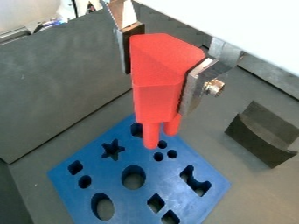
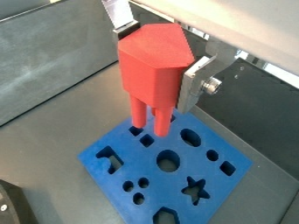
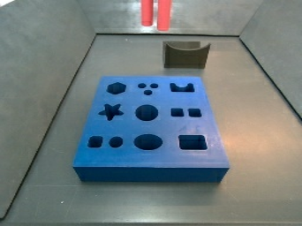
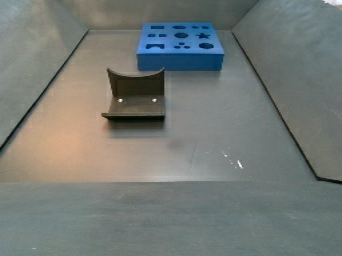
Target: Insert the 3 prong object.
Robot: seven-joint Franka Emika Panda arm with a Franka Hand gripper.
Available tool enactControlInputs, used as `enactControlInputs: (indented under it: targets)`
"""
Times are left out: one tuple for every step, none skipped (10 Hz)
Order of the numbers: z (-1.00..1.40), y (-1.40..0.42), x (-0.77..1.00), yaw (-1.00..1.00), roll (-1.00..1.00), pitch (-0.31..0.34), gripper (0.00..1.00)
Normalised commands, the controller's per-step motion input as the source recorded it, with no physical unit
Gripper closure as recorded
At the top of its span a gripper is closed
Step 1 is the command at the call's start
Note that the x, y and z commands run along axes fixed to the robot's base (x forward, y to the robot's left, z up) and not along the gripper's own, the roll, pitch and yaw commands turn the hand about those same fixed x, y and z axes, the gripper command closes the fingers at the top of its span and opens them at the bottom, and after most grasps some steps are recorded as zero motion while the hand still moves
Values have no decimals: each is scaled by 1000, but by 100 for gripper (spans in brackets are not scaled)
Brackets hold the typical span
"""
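My gripper (image 1: pixel 162 74) is shut on the salmon-red 3 prong object (image 1: pixel 158 79), its silver fingers clamping the block's two sides. It also shows in a wrist view (image 2: pixel 152 74) with the prongs pointing down. The gripper (image 2: pixel 158 66) holds it above the blue board (image 1: pixel 117 166), whose top has several shaped holes. The prong tips hang near a cluster of three small round holes (image 1: pixel 163 156). In a side view only the prongs (image 3: pixel 154 11) show, high above the board (image 3: pixel 165 126). The other side view shows the board (image 4: pixel 183 55) but no gripper.
A dark grey curved block (image 1: pixel 267 131) lies on the grey floor beside the board; it shows in both side views (image 3: pixel 185 54) (image 4: pixel 136 95). Grey walls (image 3: pixel 59 53) slope up around the floor on all sides.
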Motion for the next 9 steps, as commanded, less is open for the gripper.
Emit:
enactControlInputs:
  targets:
    - [-43, 0, 0, 0, 0, 0, 100]
    - [-509, 326, 0, -154, 0, -41, 100]
    - [-766, 391, -203, -206, 0, -133, 100]
    - [-883, 449, -234, -189, -31, -131, 100]
    - [-851, 386, -257, -231, -70, -139, 100]
    - [-809, 334, -249, -297, -83, -147, 100]
    - [-740, 251, -163, -303, -131, -163, 100]
    - [-657, 151, 0, -169, -176, -189, 100]
    - [-726, 0, 0, -89, -130, -191, 100]
